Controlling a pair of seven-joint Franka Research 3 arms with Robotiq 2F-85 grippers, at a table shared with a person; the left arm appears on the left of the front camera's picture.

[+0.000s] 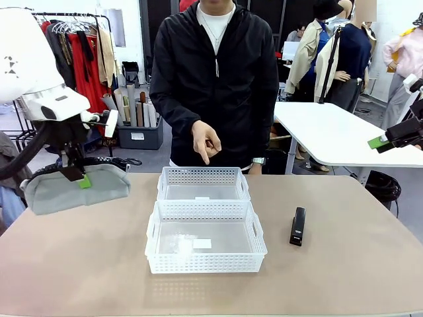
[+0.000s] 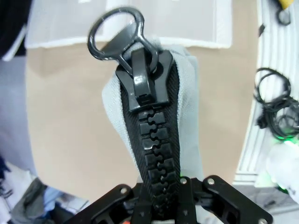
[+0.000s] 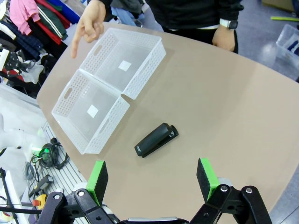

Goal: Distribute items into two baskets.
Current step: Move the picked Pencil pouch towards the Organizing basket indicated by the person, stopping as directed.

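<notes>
My left gripper (image 1: 74, 176) is shut on the light grey waist bag (image 1: 79, 188) and holds it in the air over the table's left end. In the left wrist view the bag's black zip (image 2: 152, 140) runs up from between my shut fingers. The black stapler (image 1: 298, 226) lies on the table to the right of the two white baskets, the far one (image 1: 203, 173) and the near one (image 1: 205, 263). Both hold nothing but a small label. My right gripper (image 3: 152, 179) hangs open high up to the right of the stapler (image 3: 156, 140), at the far right edge (image 1: 386, 140).
A person stands at the far side, one hand (image 1: 206, 142) pointing a finger down over the far basket (image 3: 145, 70). The near basket (image 3: 108, 125) touches it. Cables and a white strip (image 2: 271, 112) lie beside the table's near edge. Bare tabletop lies around the stapler.
</notes>
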